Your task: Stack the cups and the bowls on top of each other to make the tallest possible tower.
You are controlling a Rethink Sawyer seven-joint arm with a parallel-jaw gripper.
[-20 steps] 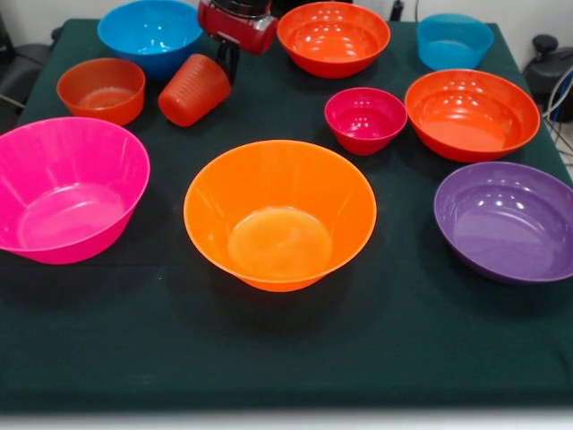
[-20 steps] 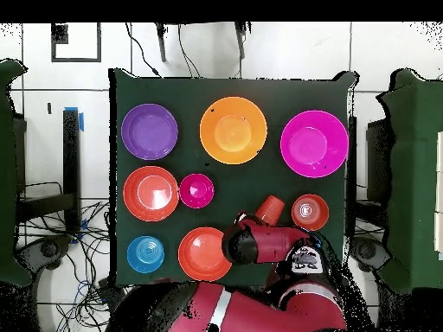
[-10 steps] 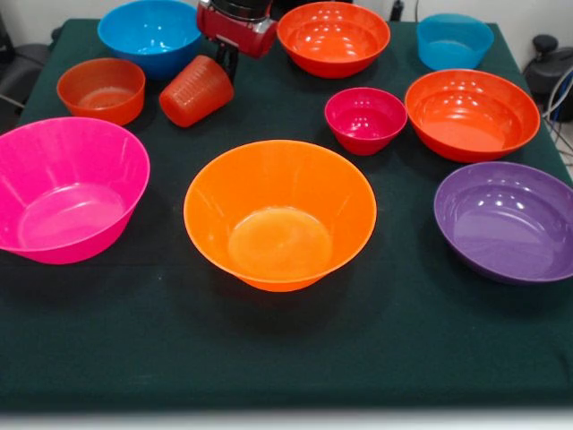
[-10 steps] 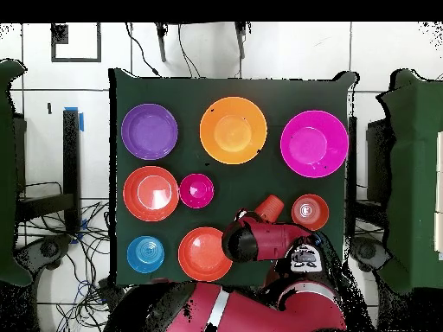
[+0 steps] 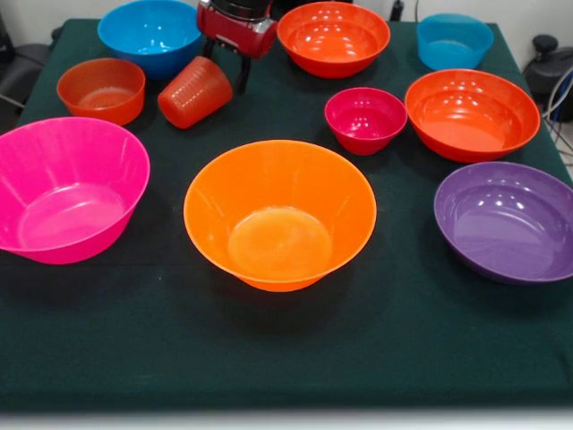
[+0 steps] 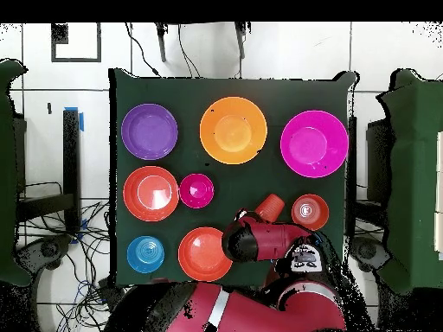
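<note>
Fingers (image 5: 243,76) now wider apart, one hidden behind tilted cup (image 5: 194,91).

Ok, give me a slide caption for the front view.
Sawyer gripper at a tilted orange-red cup, with unstacked bowls spread around a large orange bowl on the green table.

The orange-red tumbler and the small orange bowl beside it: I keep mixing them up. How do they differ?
The orange-red tumbler is taller than wide and tilted off upright; the small orange bowl is squat and sits level, mouth up. The tumbler lies right under the arm; the bowl stands apart from it. Both are translucent orange plastic.
</note>
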